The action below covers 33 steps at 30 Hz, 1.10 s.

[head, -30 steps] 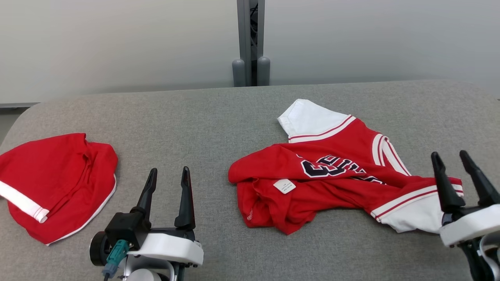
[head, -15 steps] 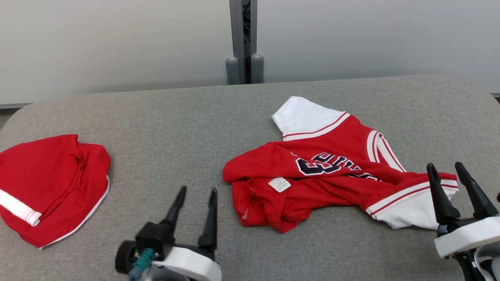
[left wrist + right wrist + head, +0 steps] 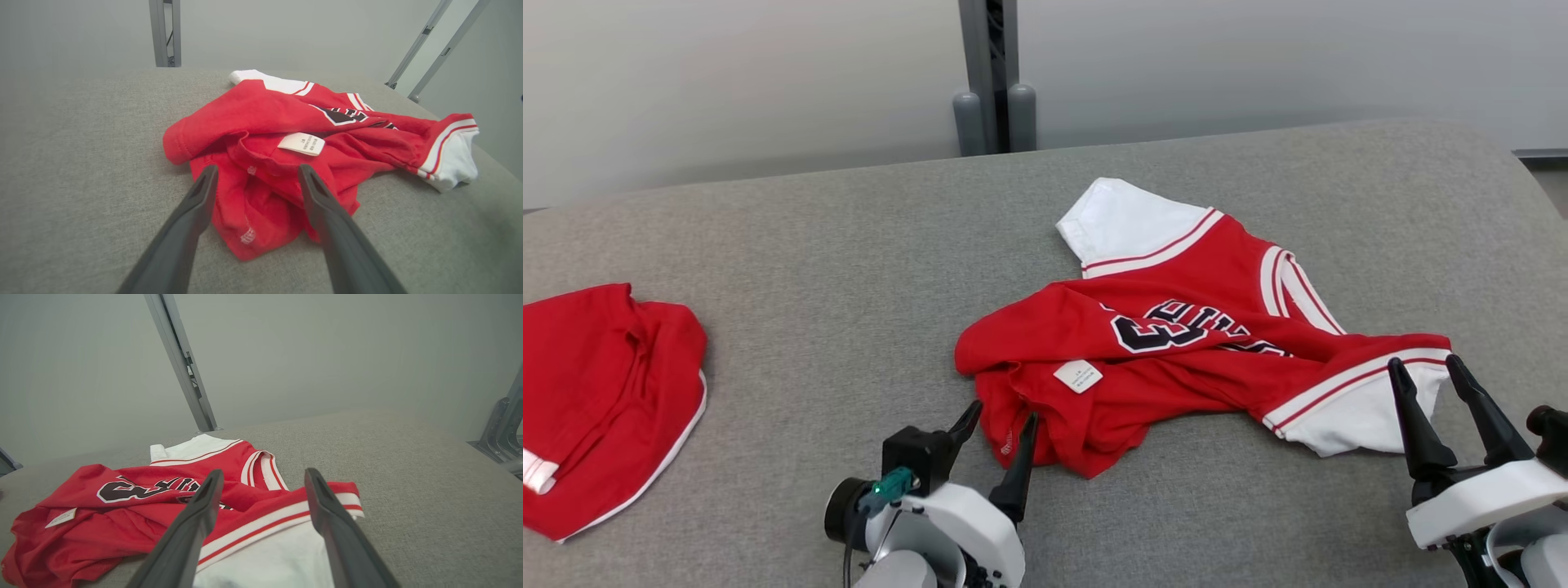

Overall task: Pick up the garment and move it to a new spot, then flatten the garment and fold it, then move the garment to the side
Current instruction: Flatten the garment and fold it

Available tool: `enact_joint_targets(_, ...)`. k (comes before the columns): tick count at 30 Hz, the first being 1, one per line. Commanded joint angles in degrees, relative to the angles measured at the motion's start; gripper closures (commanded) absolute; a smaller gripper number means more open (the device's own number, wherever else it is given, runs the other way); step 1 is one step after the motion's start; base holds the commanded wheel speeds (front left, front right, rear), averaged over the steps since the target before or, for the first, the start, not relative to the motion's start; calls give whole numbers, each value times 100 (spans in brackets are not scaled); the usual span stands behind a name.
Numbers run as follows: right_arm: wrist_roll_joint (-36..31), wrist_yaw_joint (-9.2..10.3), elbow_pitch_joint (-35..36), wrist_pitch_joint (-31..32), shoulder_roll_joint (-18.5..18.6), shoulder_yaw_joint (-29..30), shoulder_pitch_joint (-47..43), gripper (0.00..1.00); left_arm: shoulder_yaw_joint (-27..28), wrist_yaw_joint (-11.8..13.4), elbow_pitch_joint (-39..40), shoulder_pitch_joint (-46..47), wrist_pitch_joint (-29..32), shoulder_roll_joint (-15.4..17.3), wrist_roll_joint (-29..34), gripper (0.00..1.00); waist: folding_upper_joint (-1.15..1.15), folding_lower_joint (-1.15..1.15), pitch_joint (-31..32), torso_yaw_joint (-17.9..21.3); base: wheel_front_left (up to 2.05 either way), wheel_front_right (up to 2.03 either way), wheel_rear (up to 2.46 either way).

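The garment (image 3: 1176, 359) is a red jersey with white sleeves, dark lettering and a white label, lying crumpled on the grey table (image 3: 866, 245). My left gripper (image 3: 1001, 416) is open at the jersey's near left edge, its fingertips over the red hem (image 3: 245, 204). In the left wrist view the left gripper (image 3: 255, 173) straddles that bunched red cloth without closing on it. My right gripper (image 3: 1425, 371) is open beside the white sleeve (image 3: 1347, 408) at the jersey's right end. The right wrist view shows the right gripper (image 3: 263, 477) above the striped white sleeve (image 3: 265, 555).
A second red garment with white trim (image 3: 596, 392) lies at the table's left edge. A grey post (image 3: 988, 73) stands behind the table against the pale wall. Grey frame legs (image 3: 500, 433) show at the right in the right wrist view.
The camera has swung right, shifting the picture left. My left gripper has moved right and forward to the jersey's near left edge. The right gripper stays by the white sleeve.
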State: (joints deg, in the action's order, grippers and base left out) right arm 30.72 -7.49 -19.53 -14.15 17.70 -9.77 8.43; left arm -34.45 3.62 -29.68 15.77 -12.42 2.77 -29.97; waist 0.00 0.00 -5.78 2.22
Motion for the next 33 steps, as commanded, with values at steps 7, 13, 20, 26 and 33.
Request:
enact_joint_targets(7, 25, -1, -124, -79, -31, -57, 141, 0, -309, 213, -198, 391, 238, 26, -558, 0, 0, 0, -97, 206, 0, 0, 0)
enact_joint_targets(13, 49, -1, -215, -114, -79, -91, 210, 0, -471, 451, -386, 586, 489, 23, -994, 0, 0, 0, -164, 343, 0, 0, 0)
enact_joint_targets(20, 49, -2, -245, -113, -170, -64, 241, 0, -421, 550, -288, 699, 555, 25, -1589, 0, 0, 0, -227, 419, 0, 0, 0)
enact_joint_targets(26, 3, -1, -221, -114, -212, 2, 199, 0, -472, 620, -173, 727, 642, 24, -1954, 0, 0, 0, -249, 398, 0, 0, 0)
enact_joint_targets(33, -16, -1, -217, -115, -244, -5, 244, 0, -512, 770, -245, 816, 639, 23, -2113, 0, 0, 0, -247, 394, 0, 0, 0)
